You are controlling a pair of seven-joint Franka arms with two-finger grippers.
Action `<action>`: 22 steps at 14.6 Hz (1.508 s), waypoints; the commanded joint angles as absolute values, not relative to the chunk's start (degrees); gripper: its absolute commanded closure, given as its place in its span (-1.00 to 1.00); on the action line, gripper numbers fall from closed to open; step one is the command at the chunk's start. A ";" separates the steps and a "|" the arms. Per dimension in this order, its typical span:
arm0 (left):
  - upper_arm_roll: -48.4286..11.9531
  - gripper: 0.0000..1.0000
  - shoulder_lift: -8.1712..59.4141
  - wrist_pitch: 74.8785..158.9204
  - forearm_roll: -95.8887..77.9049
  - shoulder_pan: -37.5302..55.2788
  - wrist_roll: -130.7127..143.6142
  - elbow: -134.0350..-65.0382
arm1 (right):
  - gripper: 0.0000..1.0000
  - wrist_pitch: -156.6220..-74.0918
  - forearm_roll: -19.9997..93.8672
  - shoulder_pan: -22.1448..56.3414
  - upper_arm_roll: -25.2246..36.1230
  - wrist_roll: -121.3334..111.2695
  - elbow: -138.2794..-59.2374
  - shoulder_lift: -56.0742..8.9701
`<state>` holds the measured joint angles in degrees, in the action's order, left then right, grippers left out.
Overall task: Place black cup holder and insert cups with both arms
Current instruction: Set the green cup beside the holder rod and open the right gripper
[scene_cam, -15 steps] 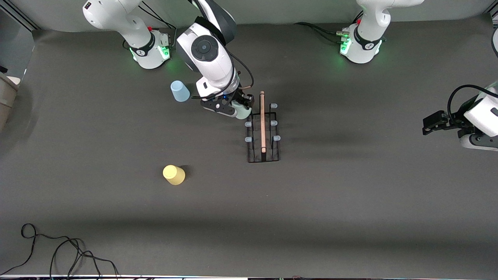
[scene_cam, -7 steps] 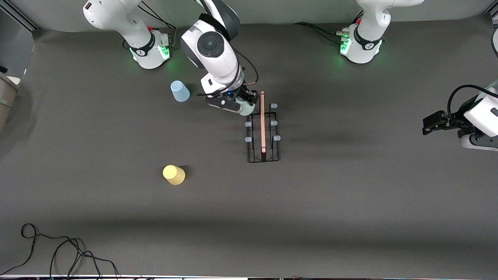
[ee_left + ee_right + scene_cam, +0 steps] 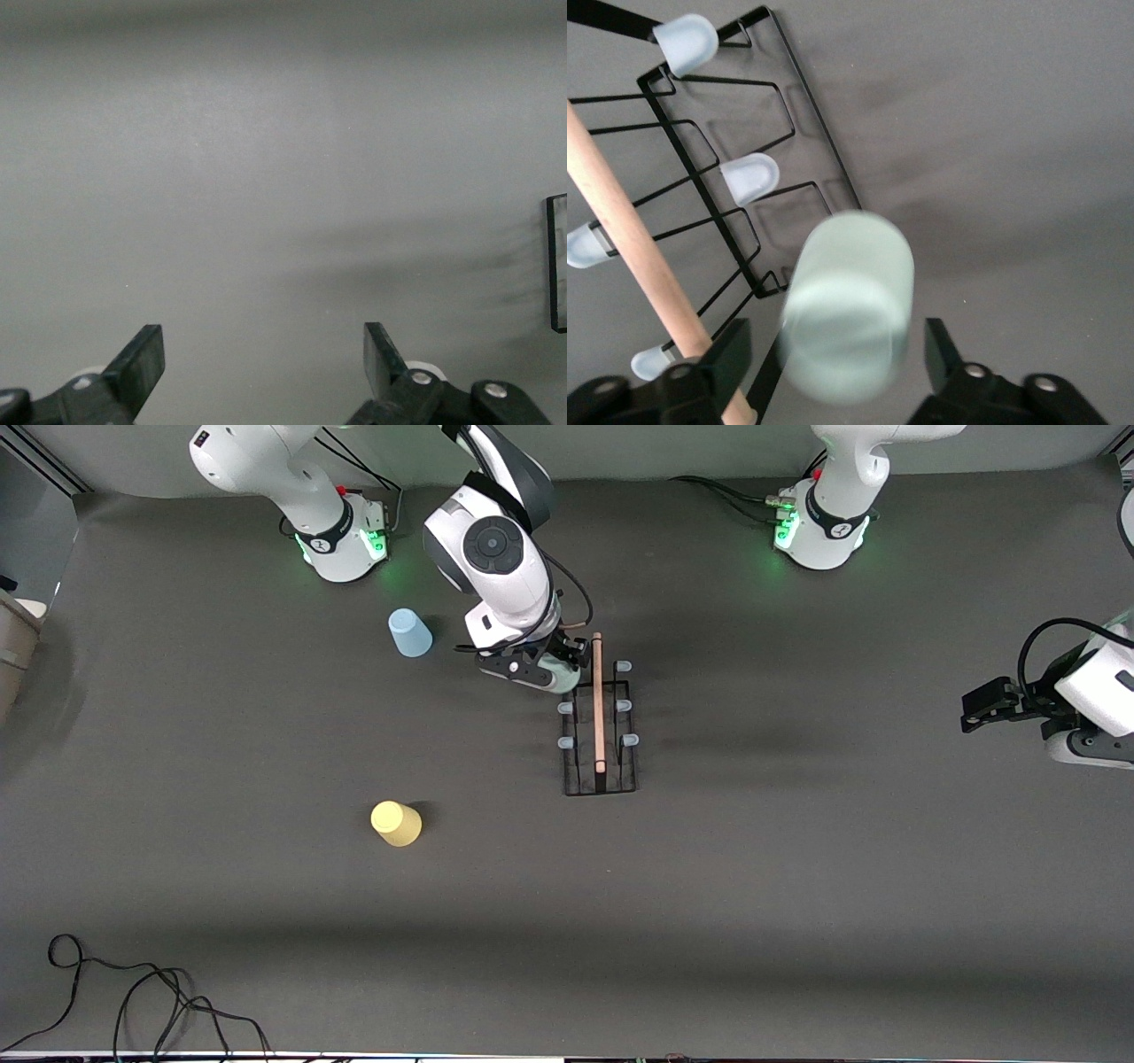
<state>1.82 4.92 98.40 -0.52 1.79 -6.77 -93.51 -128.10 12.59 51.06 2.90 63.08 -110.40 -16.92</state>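
The black cup holder (image 3: 601,731) stands mid-table, its wooden handle (image 3: 598,700) on top. My right gripper (image 3: 547,668) is over the holder's corner toward the robots' bases. In the right wrist view the gripper (image 3: 834,343) is open, and the pale grey-green cup (image 3: 849,301) sits blurred between the fingers with a gap on each side. The peg at that corner is hidden by the cup (image 3: 560,679). The light blue cup (image 3: 409,633) and the yellow cup (image 3: 396,823) stand upside down on the table. My left gripper (image 3: 973,714) waits, open and empty (image 3: 263,347), at the left arm's end.
Five bluish-capped pegs of the holder show bare, such as one peg (image 3: 624,665). A black cable (image 3: 133,992) lies coiled at the table's near edge toward the right arm's end. The dark mat (image 3: 797,886) covers the table.
My right gripper has shifted with the grey-green cup toward the holder's corner. The left arm, the blue cup and the yellow cup have not moved.
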 commanded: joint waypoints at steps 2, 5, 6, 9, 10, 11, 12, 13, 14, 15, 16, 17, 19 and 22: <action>2.02 -0.99 4.22 98.09 0.53 2.46 -5.54 -94.04 | -0.99 -122.63 13.71 49.23 4.13 62.41 -104.52 -17.31; 2.02 -0.99 4.22 98.00 0.53 2.46 -5.54 -93.87 | -0.99 -117.43 13.80 42.48 4.22 52.77 -101.95 -17.49; 2.02 -0.99 4.22 98.09 0.53 2.46 -5.54 -93.87 | -0.99 -116.90 13.80 40.10 4.22 48.91 -101.95 -17.49; 2.02 -0.99 4.22 98.00 0.53 2.55 -5.54 -93.78 | -0.99 -114.61 13.10 33.25 4.39 36.60 -102.39 -18.45; 2.02 -0.99 4.22 98.09 0.53 2.55 -5.54 -93.78 | -0.99 -114.87 13.01 30.53 4.57 33.00 -102.39 -19.50; 2.02 -0.99 4.22 98.09 0.53 2.55 -5.54 -93.78 | -0.99 -115.48 12.92 28.41 4.66 29.83 -102.39 -20.56; 2.02 -0.99 4.22 98.09 0.53 2.46 -5.54 -93.78 | -0.99 -117.14 12.83 26.65 4.75 27.10 -102.39 -21.78; 2.02 -0.99 4.22 98.09 0.53 2.46 -5.54 -93.78 | -0.99 -118.99 12.22 24.89 4.75 24.37 -102.39 -23.19; 2.02 -0.99 4.22 98.00 0.53 2.55 -5.54 -93.78 | -0.99 -121.00 10.82 23.05 4.75 21.56 -102.39 -24.86; 2.02 -0.99 4.22 98.09 0.44 2.55 -5.45 -93.78 | -0.99 -122.85 10.03 21.46 4.75 19.62 -102.39 -26.00; 2.02 -0.99 4.22 98.00 0.53 2.55 -5.45 -93.78 | -0.99 -124.18 9.93 20.31 4.75 17.95 -102.31 -26.97; 2.02 -0.99 4.22 98.00 0.53 2.55 -5.45 -93.78 | -0.99 -125.41 9.93 19.87 4.75 16.54 -102.22 -27.77; 2.02 -0.99 4.22 98.00 0.53 2.55 -5.45 -93.78 | -0.99 -127.87 9.84 18.82 4.75 15.65 -102.22 -29.35; 2.02 -0.99 4.22 98.00 0.53 2.55 -5.45 -93.96 | -0.99 -130.51 9.84 18.81 4.75 15.73 -102.13 -31.02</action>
<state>1.79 4.92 98.40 -0.52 1.84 -6.67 -93.53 -129.27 10.70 18.94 5.05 16.61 -103.39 -29.69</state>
